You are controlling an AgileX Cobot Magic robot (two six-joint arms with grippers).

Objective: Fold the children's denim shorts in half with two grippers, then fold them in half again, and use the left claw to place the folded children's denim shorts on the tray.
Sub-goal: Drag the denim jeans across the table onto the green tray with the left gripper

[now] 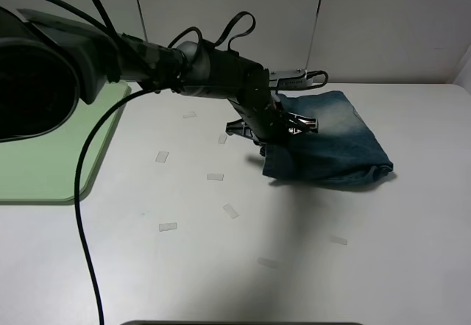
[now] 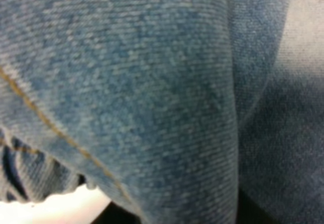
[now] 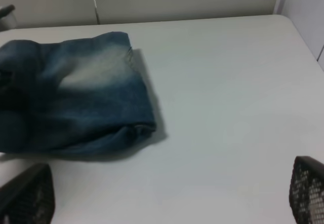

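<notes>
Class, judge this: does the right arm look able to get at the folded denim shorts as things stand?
Probably yes: the right gripper stands open, bare table lies before the shorts, and their near edge is unblocked.

Even, soft overhead light fills the scene; the white desk (image 1: pixel 309 266) shows only faint shadows. The left wrist view is blurred, pressed close against the denim shorts (image 2: pixel 152 82). The right wrist view is slightly soft.

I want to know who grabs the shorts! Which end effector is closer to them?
The left one. The left end effector is shut on the near-left edge of the denim shorts. The right end effector hangs open, back from them, touching nothing.
</notes>
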